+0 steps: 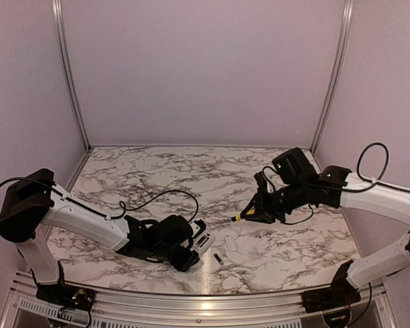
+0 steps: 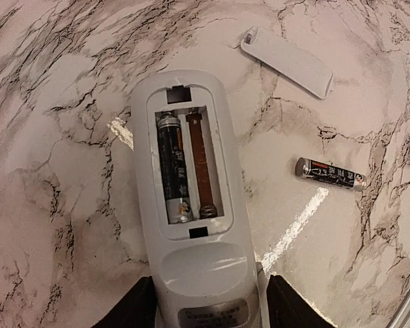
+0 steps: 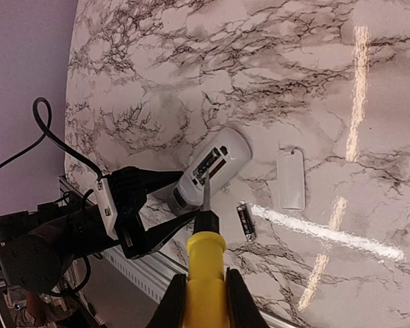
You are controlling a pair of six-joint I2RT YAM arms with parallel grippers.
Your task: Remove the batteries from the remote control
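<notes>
Half done, by the look of it. The remote control [image 2: 199,270] lies back upward with its compartment open. One seated battery [image 2: 171,167] fills the left slot, and the right slot is bare down to its contact strip. The loose battery [image 2: 330,173] lies on the worktop [image 2: 61,89] just right of the remote, apart from it. The cover [image 2: 287,61] lies further off, past the remote's far end.

The left pincer [image 2: 208,309] is open around the remote's near end, a finger beside each long side. The right pincer [image 3: 205,301] is clamped on the yellow handle of a screwdriver [image 3: 206,263], with the blade aimed at the remote from well to its right, above the worktop.

Next, I judge, the blade tip must drop into the left slot and lever one end of the seated battery up, a narrow target between the compartment walls. Room is generous beyond and to the right of the remote. On its near side the front rail [image 1: 212,301] is close, so a popped battery could roll off there.
</notes>
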